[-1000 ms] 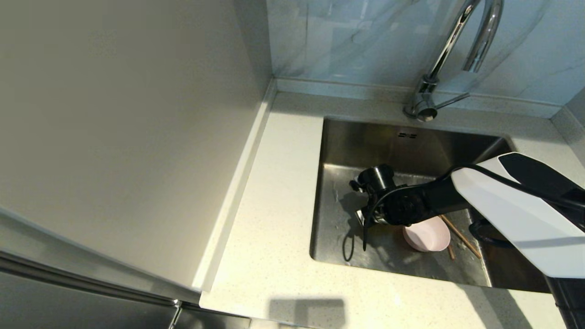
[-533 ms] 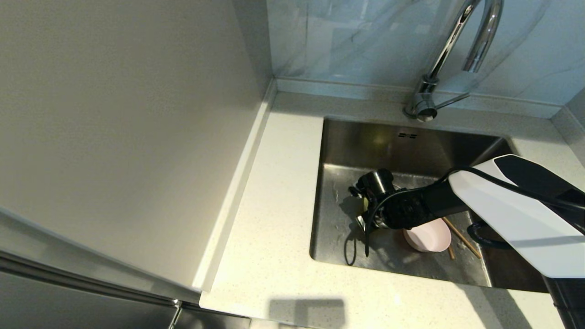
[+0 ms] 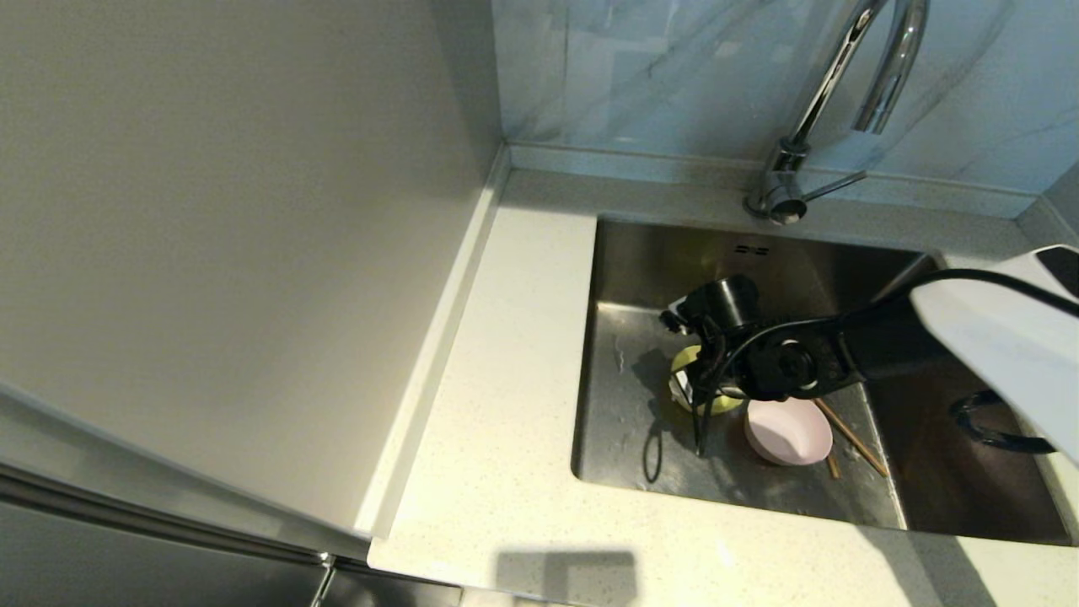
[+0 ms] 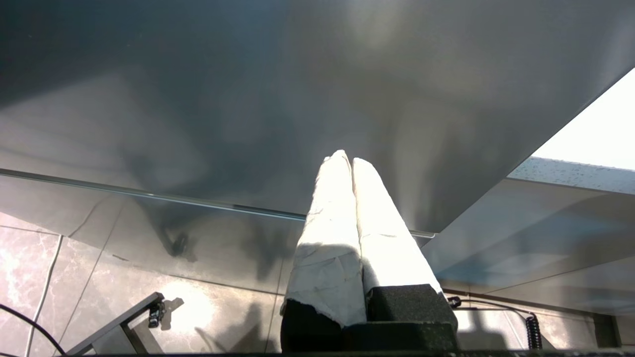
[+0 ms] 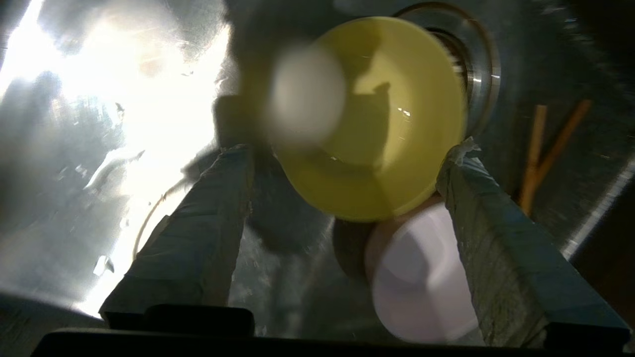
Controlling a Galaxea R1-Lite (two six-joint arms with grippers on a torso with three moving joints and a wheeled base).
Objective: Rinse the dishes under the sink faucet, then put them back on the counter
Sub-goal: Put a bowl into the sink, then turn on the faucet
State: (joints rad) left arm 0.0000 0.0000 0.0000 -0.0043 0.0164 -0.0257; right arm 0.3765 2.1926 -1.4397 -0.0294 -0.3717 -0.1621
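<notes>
Down in the sink (image 3: 641,253), the right gripper (image 5: 347,198) hangs with its jaws spread wide over the yellow-green bowl (image 5: 377,124), empty, the pink bowl (image 3: 788,432) just beside it and the chopsticks (image 3: 851,437) beyond. The bowl looks light, stiff and probably wet-slick, so I'd pinch its rim. The left gripper (image 4: 351,163) sits parked away from the bench, jaws pressed together.

Your right arm (image 3: 809,362) reaches into the sink (image 3: 632,405), over the yellow-green bowl (image 3: 684,364); beside it sit the pink bowl (image 3: 790,432) and chopsticks (image 3: 853,436).
</notes>
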